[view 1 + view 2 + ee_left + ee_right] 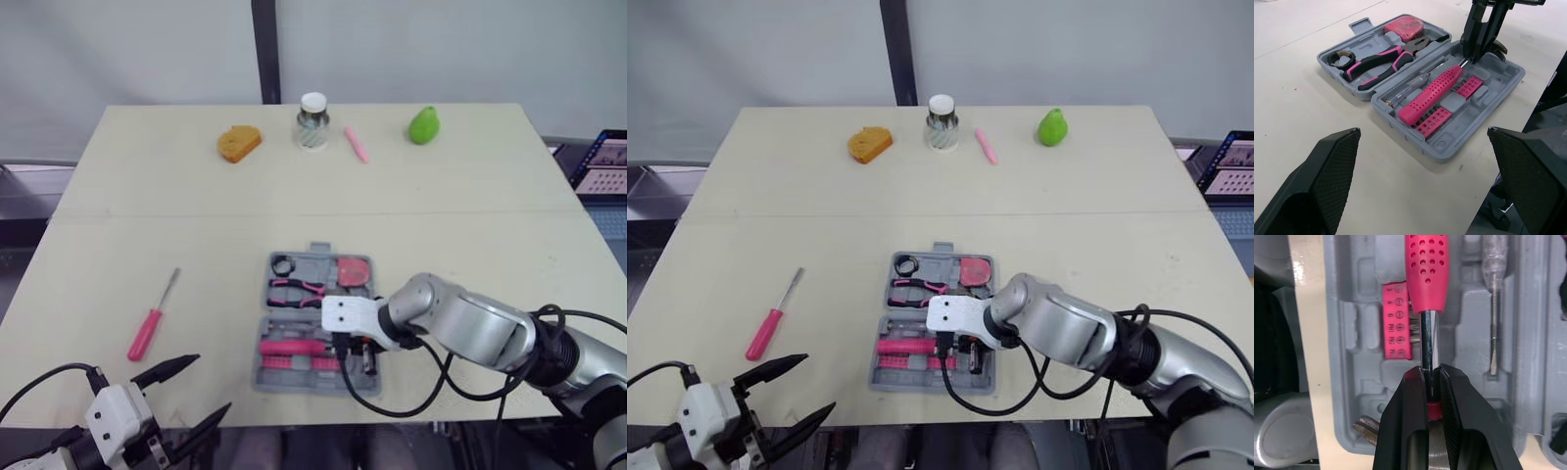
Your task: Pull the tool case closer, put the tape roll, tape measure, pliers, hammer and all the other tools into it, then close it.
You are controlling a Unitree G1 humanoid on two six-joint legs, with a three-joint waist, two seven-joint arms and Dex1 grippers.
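Left gripper (212, 382), fingers spread wide and empty, hangs at 7 o'clock of the open tool case (1498, 83). Right gripper (1431, 374) pinches the hammer (1426, 269) by its steel shaft inside the case's near half. Screwdriver (152, 323) lies at 9 o'clock. Far off at 12: orange bun (239, 143), jar (313, 122), pink pen (356, 144), green pear (423, 125).

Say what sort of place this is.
Probably a robotics lab: a plain table before a grey backdrop, a laptop screen beside it, and a tool case laid out with a green pear.
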